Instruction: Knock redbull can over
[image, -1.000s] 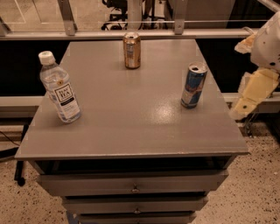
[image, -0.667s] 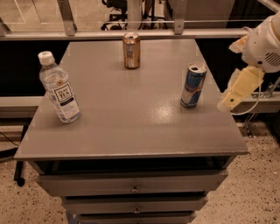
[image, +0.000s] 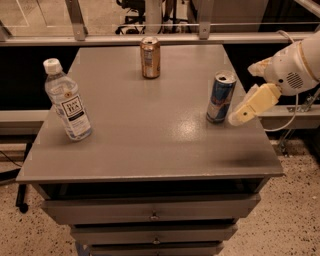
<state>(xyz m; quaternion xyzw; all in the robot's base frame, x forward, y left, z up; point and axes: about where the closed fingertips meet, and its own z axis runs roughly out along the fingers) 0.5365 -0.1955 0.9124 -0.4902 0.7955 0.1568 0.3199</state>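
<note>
The redbull can (image: 220, 97) is slim, blue and silver with a silver top. It stands upright near the right edge of the grey table (image: 150, 135). My gripper (image: 239, 117) comes in from the right on a white arm. Its cream tip sits just right of the can's lower part, very close to it or touching it.
A shorter gold-brown can (image: 150, 57) stands upright at the back middle of the table. A clear plastic bottle (image: 67, 100) with a white cap stands near the left edge. Drawers run under the table front. A railing runs behind the table.
My gripper has moved left and in over the table's right edge, closing up to the redbull can. The can still stands upright in the same spot.
</note>
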